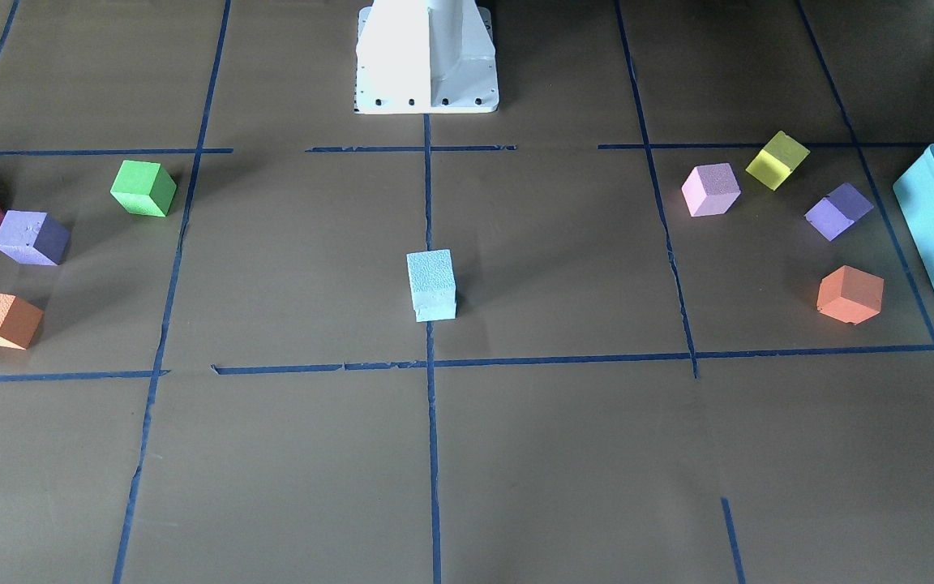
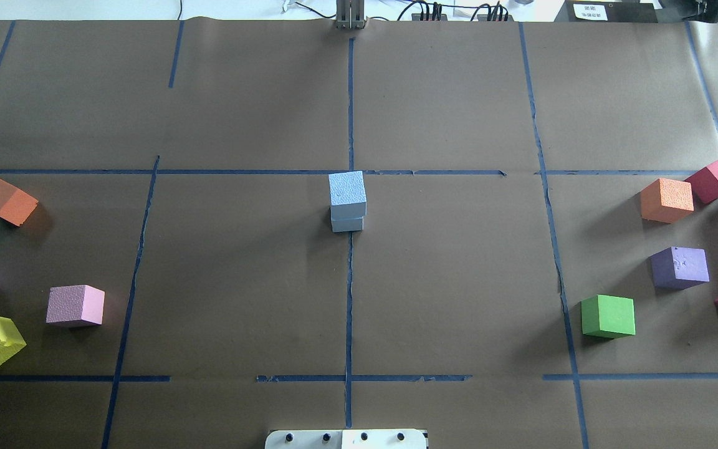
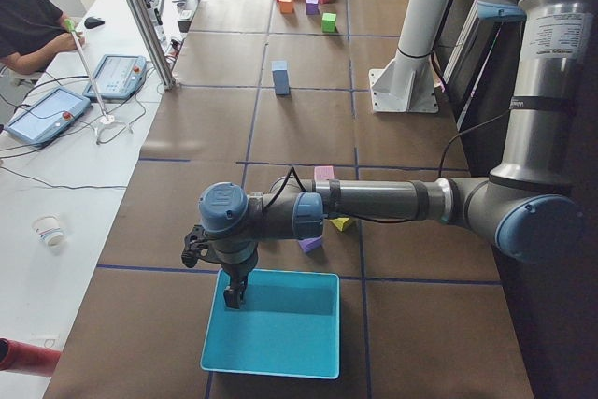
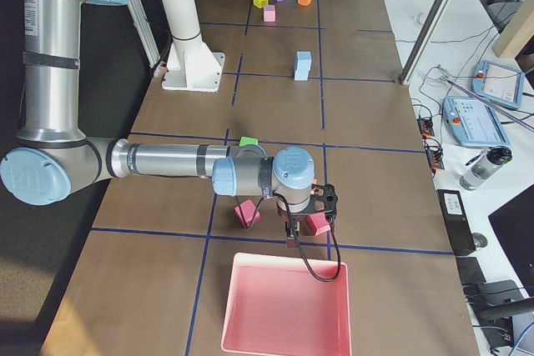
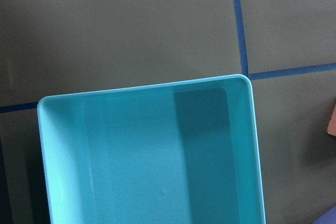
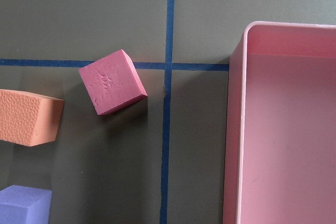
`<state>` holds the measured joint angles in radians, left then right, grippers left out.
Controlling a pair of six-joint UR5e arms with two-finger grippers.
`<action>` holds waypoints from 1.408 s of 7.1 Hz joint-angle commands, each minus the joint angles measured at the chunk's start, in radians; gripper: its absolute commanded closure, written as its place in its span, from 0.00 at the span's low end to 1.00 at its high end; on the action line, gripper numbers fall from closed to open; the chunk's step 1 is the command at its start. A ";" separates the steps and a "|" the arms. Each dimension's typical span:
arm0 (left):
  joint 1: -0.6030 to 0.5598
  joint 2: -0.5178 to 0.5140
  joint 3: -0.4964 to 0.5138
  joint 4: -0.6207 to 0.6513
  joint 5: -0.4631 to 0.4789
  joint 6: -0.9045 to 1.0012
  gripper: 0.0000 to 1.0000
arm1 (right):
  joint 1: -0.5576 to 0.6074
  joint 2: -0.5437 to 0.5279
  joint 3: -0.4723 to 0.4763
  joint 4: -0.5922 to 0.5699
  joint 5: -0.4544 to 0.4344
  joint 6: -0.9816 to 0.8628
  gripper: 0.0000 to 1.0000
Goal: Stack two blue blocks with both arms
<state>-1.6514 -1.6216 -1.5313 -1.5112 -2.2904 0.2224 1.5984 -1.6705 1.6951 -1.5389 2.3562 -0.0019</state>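
Front-facing, overhead: show blue blocks (image 1: 431, 285) stacked at table centre. Left side: shows left gripper (image 3: 234, 292) over teal box (image 3: 290, 324), open or closed impossible to tell. Right side: same for right gripper (image 4: 292, 237) beside pink tray (image 4: 275, 306). Risks toppling stack through any careless sweep across centre

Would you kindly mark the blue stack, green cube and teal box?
blue stack (image 2: 346, 189): overhead view, top face.
green cube (image 2: 608, 313): overhead view, top face.
teal box (image 5: 157, 161): left wrist view, floor.

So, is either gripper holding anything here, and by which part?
Apparently nothing: the blue blocks stand stacked mid-table, and the left gripper and right gripper hang far off.
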 commanded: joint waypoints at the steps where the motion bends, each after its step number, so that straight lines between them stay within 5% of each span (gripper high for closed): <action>1: 0.001 0.031 -0.020 0.000 -0.006 0.000 0.00 | 0.000 0.000 -0.002 0.000 0.000 0.000 0.00; 10: 0.056 0.042 -0.026 0.002 -0.003 0.000 0.00 | 0.000 -0.002 -0.003 -0.001 0.000 0.000 0.00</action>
<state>-1.5962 -1.5811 -1.5571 -1.5093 -2.2933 0.2224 1.5984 -1.6716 1.6932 -1.5396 2.3562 -0.0027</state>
